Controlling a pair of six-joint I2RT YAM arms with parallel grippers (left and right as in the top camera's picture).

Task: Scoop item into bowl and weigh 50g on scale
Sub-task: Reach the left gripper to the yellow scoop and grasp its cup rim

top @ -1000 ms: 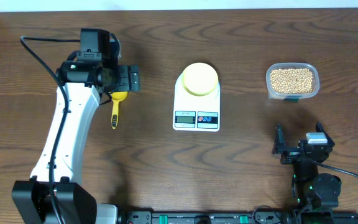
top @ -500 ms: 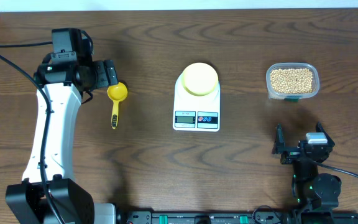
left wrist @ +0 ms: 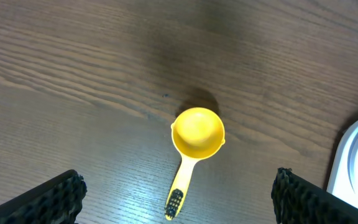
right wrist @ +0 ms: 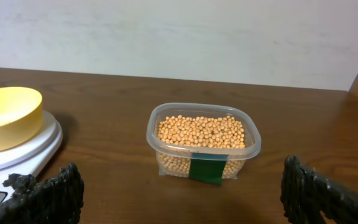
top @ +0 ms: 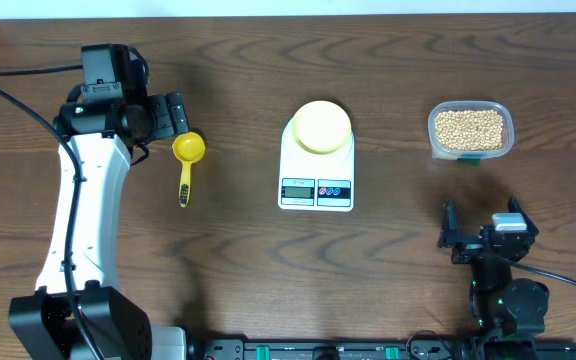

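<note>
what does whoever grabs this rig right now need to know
Left hand: open, empty, hovering by the cup end of the yellow scoop, which lies empty on the table.
Right hand: open, empty, low at the near edge, facing the clear tub.
Beans: all in the tub.
Bowl: sits on the scale and looks empty.
Done: nothing scooped yet.
Left: grasp the scoop, carry beans to the bowl, weigh out the target.

A yellow scoop lies empty on the dark wooden surface, its handle pointing near. The left end effector gapes wide above it. The white scale's corner shows at right.
</note>
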